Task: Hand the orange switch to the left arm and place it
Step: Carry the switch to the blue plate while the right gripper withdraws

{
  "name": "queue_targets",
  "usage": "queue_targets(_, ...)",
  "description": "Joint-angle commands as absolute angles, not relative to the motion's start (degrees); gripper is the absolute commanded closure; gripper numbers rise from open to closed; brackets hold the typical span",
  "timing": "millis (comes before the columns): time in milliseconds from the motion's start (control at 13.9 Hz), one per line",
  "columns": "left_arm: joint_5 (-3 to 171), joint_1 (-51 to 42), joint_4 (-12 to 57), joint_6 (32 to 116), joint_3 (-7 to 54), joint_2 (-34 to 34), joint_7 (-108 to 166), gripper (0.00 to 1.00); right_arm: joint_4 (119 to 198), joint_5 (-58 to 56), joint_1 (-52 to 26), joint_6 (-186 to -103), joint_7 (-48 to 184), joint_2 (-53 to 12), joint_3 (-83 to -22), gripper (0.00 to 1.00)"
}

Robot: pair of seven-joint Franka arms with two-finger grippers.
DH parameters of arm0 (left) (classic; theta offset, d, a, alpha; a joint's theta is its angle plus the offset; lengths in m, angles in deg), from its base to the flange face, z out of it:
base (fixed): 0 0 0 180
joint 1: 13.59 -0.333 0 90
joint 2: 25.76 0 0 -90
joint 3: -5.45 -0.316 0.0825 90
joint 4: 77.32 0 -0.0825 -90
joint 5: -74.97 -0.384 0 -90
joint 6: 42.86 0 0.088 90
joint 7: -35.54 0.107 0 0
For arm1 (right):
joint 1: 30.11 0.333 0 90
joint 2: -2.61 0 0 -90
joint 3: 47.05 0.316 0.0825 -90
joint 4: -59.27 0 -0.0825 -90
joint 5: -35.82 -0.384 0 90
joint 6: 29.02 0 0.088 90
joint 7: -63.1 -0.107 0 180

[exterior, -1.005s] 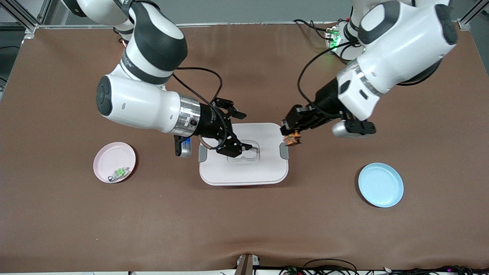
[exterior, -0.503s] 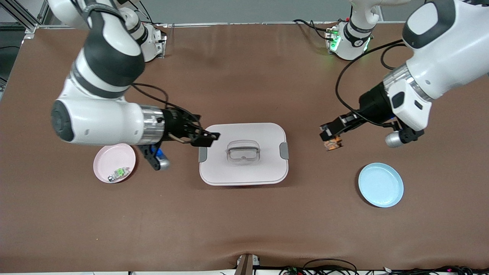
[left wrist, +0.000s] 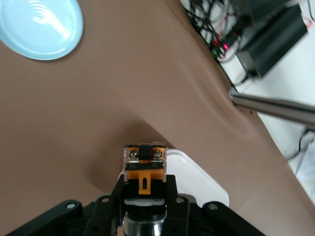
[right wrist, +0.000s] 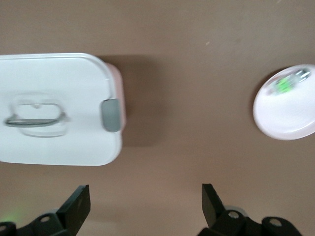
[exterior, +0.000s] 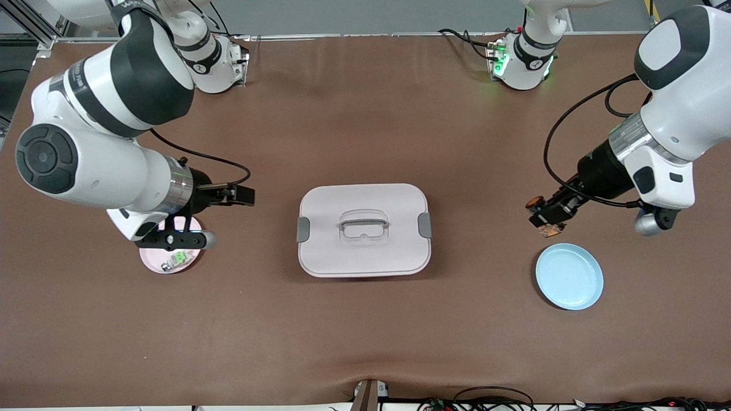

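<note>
You've got the orange switch (exterior: 547, 224) pinched in the left gripper (exterior: 549, 218), up in the air near the blue plate (exterior: 569, 276) at the left arm's end of the table. In the left wrist view the jaws are pressed onto the switch's black body (left wrist: 144, 173), orange tab and screw terminals pointing away from the wrist. The plate (left wrist: 40, 23) sits off toward a corner of that view, so by my read you're not squarely over it yet.

The white box (exterior: 364, 229) sits in the middle of the table, lid on, handle up, grey latches at both ends. The switch is well apart from it, on the left arm's side, so the part of the job that called for clearing the box looks done.

Your right gripper (exterior: 239, 195) hangs over bare table between the box and the pink plate (exterior: 158, 264), jaws spread wide and holding nothing. The right wrist view shows both fingertips (right wrist: 78, 202) apart, with only brown table between them, the box (right wrist: 57, 108) to one side and the pink plate (right wrist: 288, 103) to the other. This arm is still moving. A small green-and-silver part (exterior: 176, 260) lies on the pink plate, and it isn't your concern.

What's left, as I judge it: bring the switch over the blue plate, lower it, let go, and draw the left arm clear. The plate is empty, so the drop is not yet made.
</note>
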State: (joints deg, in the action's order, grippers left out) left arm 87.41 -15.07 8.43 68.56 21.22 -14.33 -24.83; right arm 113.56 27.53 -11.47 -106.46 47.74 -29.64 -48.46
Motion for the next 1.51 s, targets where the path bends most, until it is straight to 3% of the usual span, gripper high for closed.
queue_targets(0, 85.61, -17.18, 8.72, 67.79, 21.09, -14.07, -32.28, 1.0, 114.02, 36.14, -11.83, -106.01, 55.52, -28.16, -47.76, 0.0)
queue_targets(215, 78.69, -18.69, 8.99, 67.53, 21.09, -12.59, -38.35, 1.0, 114.02, 40.38, -12.7, -106.02, 61.16, -27.98, -47.84, 0.0)
queue_targets(1436, 55.83, -21.41, 9.16, 70.95, 20.39, 2.53, -56.21, 1.0, 113.85, 40.3, -21.76, -106.63, 61.43, -26.49, -47.84, 0.0)
